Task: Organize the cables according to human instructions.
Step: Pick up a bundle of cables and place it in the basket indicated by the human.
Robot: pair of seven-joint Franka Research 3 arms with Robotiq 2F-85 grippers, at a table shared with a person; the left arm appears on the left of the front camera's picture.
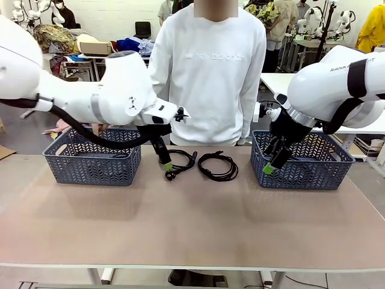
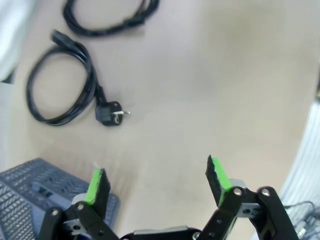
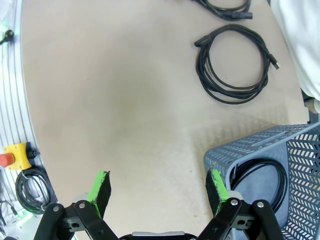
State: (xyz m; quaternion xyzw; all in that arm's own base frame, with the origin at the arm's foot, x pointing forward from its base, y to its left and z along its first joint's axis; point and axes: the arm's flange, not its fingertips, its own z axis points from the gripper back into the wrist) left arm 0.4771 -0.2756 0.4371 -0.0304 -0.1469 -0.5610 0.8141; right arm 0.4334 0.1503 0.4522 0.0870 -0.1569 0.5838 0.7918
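Two black coiled cables lie on the table's far middle. The left cable (image 1: 182, 161) (image 2: 60, 85) has a round plug pointing toward me; the right cable (image 1: 218, 165) (image 3: 232, 65) lies beside it. A third cable (image 3: 261, 181) rests inside the right basket (image 1: 307, 165) (image 3: 260, 147). My left gripper (image 1: 165, 162) (image 2: 157, 175) hangs open just left of the left cable, above the table. My right gripper (image 1: 269, 168) (image 3: 157, 182) is open too, at the near left corner of the right basket. Both hold nothing.
The left basket (image 1: 93, 162) (image 2: 30, 182) stands at the far left. A person in a white sweatshirt (image 1: 210, 72) stands behind the cables. A yellow box with a red button (image 3: 12, 152) sits past the table edge.
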